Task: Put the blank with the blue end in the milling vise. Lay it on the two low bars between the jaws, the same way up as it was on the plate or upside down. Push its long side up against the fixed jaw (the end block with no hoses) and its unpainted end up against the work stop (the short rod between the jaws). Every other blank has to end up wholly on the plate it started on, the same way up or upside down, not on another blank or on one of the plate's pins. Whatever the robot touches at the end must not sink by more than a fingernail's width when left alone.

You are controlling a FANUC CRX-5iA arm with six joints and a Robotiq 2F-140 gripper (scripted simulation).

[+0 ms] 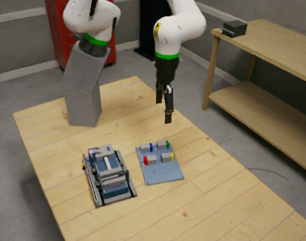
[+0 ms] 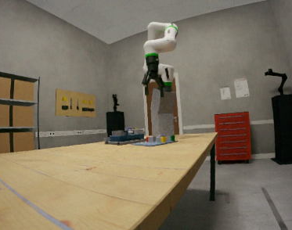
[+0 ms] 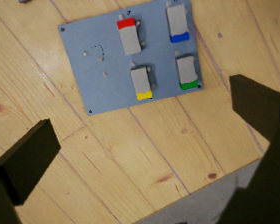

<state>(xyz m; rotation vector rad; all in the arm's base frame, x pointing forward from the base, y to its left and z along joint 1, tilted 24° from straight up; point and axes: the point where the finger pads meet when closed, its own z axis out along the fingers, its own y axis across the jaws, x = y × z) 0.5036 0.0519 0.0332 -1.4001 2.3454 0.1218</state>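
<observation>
The blank with the blue end [image 1: 146,147] [image 3: 177,22] lies on the blue plate [image 1: 164,174] [image 3: 83,70], at its far left in the top view. Blanks with green [image 1: 162,144] [image 3: 186,72], red [image 1: 149,160] [image 3: 126,35] and yellow [image 1: 167,156] [image 3: 141,82] ends lie on the same plate between small pins. The milling vise [image 1: 109,174] [image 2: 124,137] stands left of the plate, with nothing between its jaws. My gripper [image 1: 164,112] [image 2: 153,93] [image 3: 140,114] is open and empty. It hangs high above the table, just beyond the plate's far edge.
The arm's grey pedestal [image 1: 84,88] stands at the back of the wooden table [image 1: 221,197]. A wooden shelf bench [image 1: 271,45] with a dark block [image 1: 234,28] stands off to the right. A red cabinet [image 2: 232,134] is by the wall.
</observation>
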